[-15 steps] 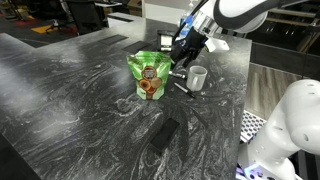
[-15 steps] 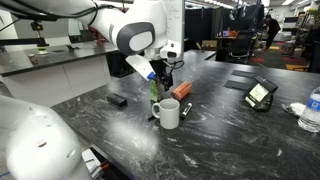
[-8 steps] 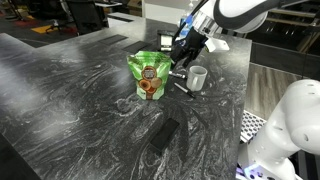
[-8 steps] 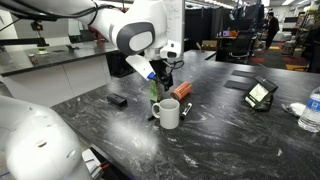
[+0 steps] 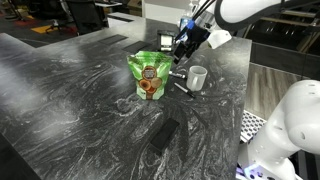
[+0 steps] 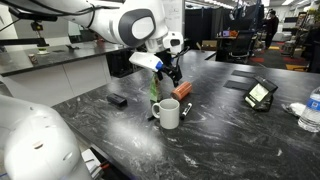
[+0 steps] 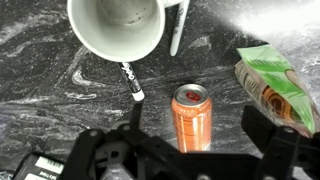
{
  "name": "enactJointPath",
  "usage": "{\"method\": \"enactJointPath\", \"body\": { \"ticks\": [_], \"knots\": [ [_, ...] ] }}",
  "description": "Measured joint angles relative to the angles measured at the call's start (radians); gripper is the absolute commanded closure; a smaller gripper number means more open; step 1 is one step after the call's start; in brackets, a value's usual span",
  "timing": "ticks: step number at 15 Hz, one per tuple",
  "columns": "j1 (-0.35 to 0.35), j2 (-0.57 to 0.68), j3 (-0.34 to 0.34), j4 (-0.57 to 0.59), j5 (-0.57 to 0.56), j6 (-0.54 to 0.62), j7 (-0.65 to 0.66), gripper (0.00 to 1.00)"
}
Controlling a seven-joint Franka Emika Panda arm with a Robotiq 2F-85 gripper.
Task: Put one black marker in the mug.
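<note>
Claw (image 7: pixel 197 118) first: it hangs over the counter (image 5: pixel 80 100) with its jaws spread wide, and nothing is caught between them. In the wrist view only the dark marbled top and an orange soda can (image 7: pixel 192 125) show through the gap. In both exterior views the claw (image 5: pixel 183 50) (image 6: pixel 173 72) hovers above the cluster of things, clear of them all.

Just ahead of the claw in the wrist view lies the black marker (image 7: pixel 130 80), flat on the counter. One end reaches the base of the mug (image 7: pixel 100 45), the pale end points back toward the claw. An exterior view shows that marker (image 5: pixel 182 88) right beside the mug (image 5: pixel 197 77). The mug stands upright, mouth open to the camera, no marker inside it. A second, paler marker (image 7: pixel 178 30) lies by the mug's handle side.

Out wide sits the green snack pouch (image 7: pixel 275 85), upright in an exterior view (image 5: pixel 149 75), next to the mug. Farther off, a flat black object (image 5: pixel 165 133) rests alone on the counter.
</note>
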State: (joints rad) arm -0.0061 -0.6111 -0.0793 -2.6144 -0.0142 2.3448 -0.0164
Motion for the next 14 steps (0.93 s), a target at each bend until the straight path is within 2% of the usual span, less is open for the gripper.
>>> {"method": "enactJointPath", "body": {
  "ticks": [5,10,14],
  "knots": [
    [-0.004,0.034,0.015,0.059,-0.102,-0.074,-0.063,0.0],
    [-0.004,0.107,-0.011,0.118,-0.103,-0.135,-0.166,0.0],
    [-0.005,0.182,-0.028,0.188,-0.126,-0.229,-0.216,0.0]
  ]
}}
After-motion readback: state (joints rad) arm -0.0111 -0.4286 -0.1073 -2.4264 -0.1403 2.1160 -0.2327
